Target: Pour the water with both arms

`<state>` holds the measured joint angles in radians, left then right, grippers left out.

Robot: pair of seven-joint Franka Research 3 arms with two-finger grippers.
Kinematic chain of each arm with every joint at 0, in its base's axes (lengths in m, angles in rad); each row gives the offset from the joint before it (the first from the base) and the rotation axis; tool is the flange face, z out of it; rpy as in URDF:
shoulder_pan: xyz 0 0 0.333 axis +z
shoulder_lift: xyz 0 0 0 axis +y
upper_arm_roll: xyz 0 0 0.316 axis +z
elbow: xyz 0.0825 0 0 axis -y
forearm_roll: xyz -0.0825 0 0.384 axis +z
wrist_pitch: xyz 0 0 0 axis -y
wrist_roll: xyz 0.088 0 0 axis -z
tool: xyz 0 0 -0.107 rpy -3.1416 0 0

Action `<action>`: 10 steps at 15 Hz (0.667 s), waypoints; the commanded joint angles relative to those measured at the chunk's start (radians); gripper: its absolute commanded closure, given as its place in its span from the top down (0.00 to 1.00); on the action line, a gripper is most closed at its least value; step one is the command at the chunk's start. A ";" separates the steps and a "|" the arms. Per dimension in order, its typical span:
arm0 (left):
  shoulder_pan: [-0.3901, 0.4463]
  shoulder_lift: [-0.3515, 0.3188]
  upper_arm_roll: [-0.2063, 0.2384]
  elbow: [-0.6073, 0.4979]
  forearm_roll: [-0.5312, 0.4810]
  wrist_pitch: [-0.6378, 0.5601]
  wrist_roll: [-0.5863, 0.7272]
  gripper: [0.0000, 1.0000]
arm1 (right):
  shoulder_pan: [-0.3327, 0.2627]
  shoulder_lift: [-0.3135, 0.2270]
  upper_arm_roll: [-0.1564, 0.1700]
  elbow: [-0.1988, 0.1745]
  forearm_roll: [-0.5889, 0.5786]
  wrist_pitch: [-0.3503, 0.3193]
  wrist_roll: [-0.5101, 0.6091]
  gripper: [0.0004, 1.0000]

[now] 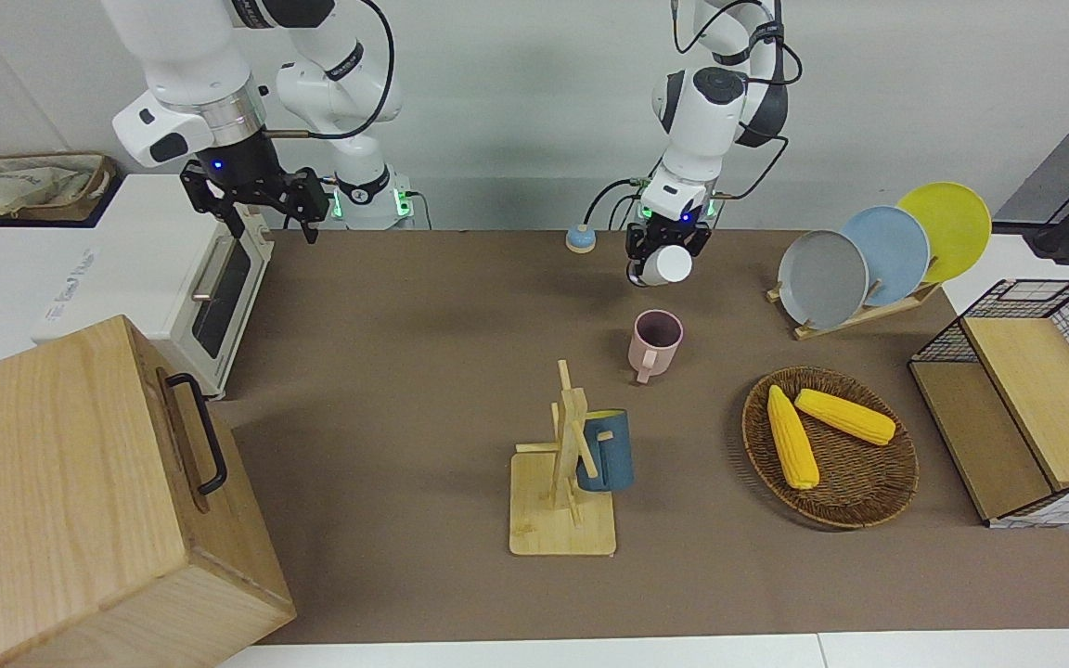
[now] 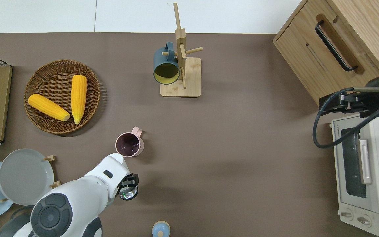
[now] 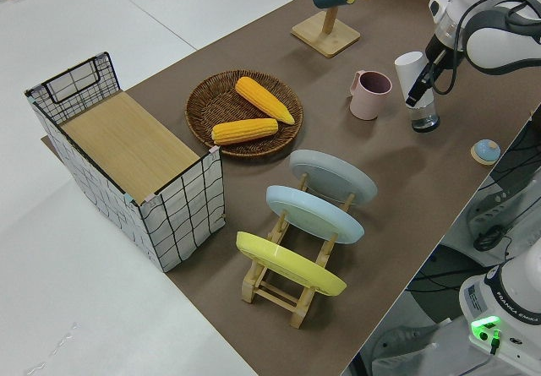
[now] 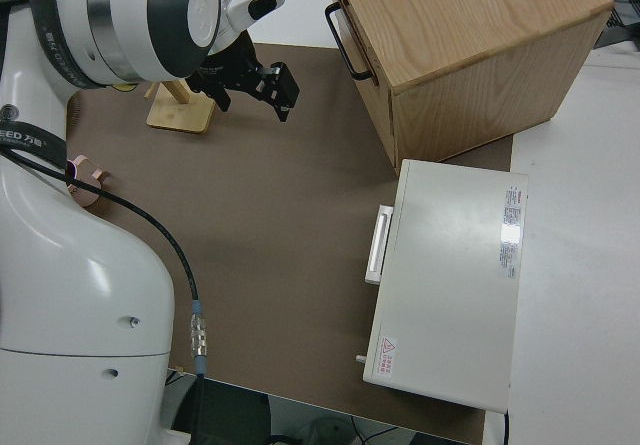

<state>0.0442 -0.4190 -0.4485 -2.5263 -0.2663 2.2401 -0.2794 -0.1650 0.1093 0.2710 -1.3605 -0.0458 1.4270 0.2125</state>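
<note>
My left gripper (image 1: 663, 262) is shut on a bottle (image 3: 416, 89) with a white upper part and a clear base. The bottle leans slightly toward the pink mug (image 1: 656, 343), low over the table. In the overhead view the left gripper (image 2: 129, 186) and bottle (image 2: 127, 193) are over the bare mat, nearer to the robots than the pink mug (image 2: 129, 144). The mug stands upright and looks empty. My right gripper (image 1: 256, 202) hangs open and empty in the air, over the table's edge beside the toaster oven (image 2: 362, 171).
A small blue-and-wood round piece (image 1: 579, 239) lies near the left arm's base. A mug tree (image 1: 564, 464) holds a blue mug (image 1: 605, 451). A wicker basket (image 1: 859, 492) with two corn cobs, a plate rack (image 1: 869, 311), a wire crate (image 1: 1036, 408) and a wooden box (image 1: 80, 501) ring the mat.
</note>
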 commanded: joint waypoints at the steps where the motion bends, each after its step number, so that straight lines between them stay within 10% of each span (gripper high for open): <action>1: 0.017 -0.105 0.025 -0.035 -0.013 0.003 0.022 0.00 | -0.022 -0.013 0.014 -0.009 0.004 0.004 -0.015 0.99; 10: 0.412 -0.031 0.114 0.257 0.045 -0.002 0.334 0.00 | -0.022 -0.013 0.014 -0.009 0.004 0.004 -0.015 0.99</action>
<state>0.3379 -0.4998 -0.3251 -2.4256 -0.2361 2.2529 -0.0317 -0.1650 0.1093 0.2710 -1.3605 -0.0458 1.4270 0.2125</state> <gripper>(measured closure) 0.361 0.004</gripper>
